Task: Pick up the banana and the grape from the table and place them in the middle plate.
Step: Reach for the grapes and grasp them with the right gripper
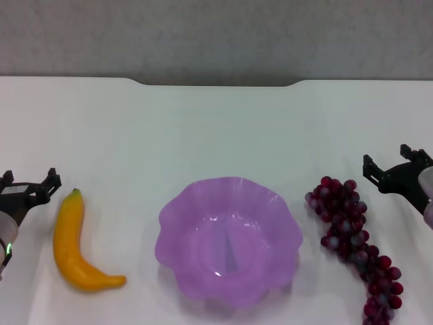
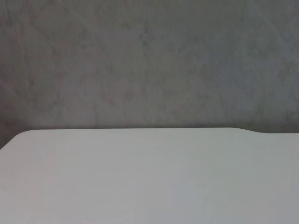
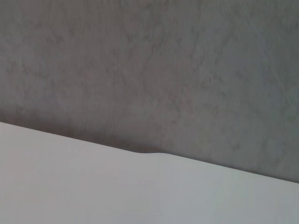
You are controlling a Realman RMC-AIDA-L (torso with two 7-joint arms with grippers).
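The banana lies on the white table at the front left, green stem tip pointing away from me. The purple scalloped plate sits front centre and holds nothing. The bunch of dark red grapes lies at the front right, running toward the front edge. My left gripper is open, just left of the banana's stem end and apart from it. My right gripper is open, just right of the far end of the grapes and holding nothing. Both wrist views show only bare table and wall.
The table's far edge has a shallow notch with a grey wall behind it. The wrist views show the same tabletop and wall. Bare table lies beyond the plate.
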